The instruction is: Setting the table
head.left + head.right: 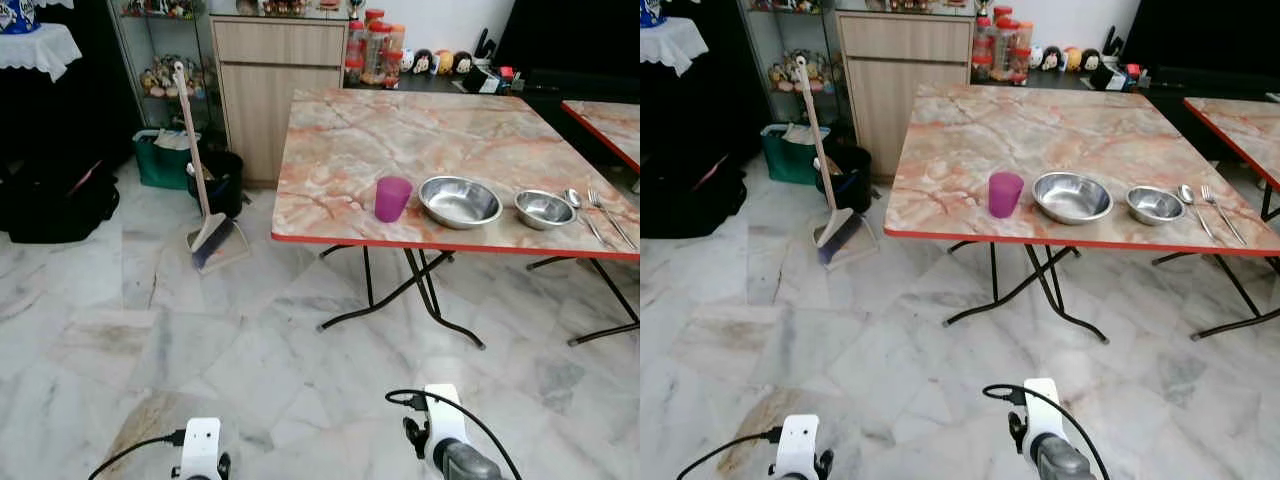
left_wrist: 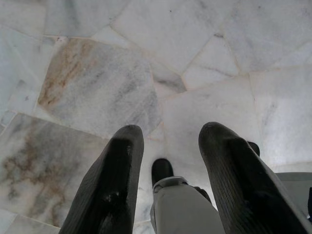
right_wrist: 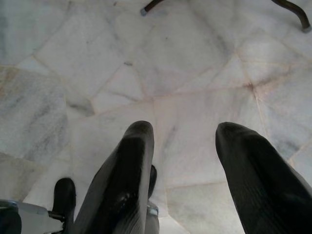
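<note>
A marble-patterned folding table (image 1: 400,140) with a red edge stands ahead of me. Along its near edge sit a purple cup (image 1: 392,198), a large steel bowl (image 1: 460,201), a smaller steel bowl (image 1: 545,208), then a spoon (image 1: 580,212) and a fork (image 1: 610,216). Both arms hang low over the floor. My left gripper (image 2: 168,141) is open with nothing between its fingers, pointing down at the marble floor. My right gripper (image 3: 185,141) is open too and holds nothing.
A broom and dustpan (image 1: 205,180) lean by a black bin (image 1: 222,182) left of the table. A wooden cabinet (image 1: 272,80) stands behind. A second table (image 1: 610,120) is at the far right. Table legs (image 1: 420,295) spread out below.
</note>
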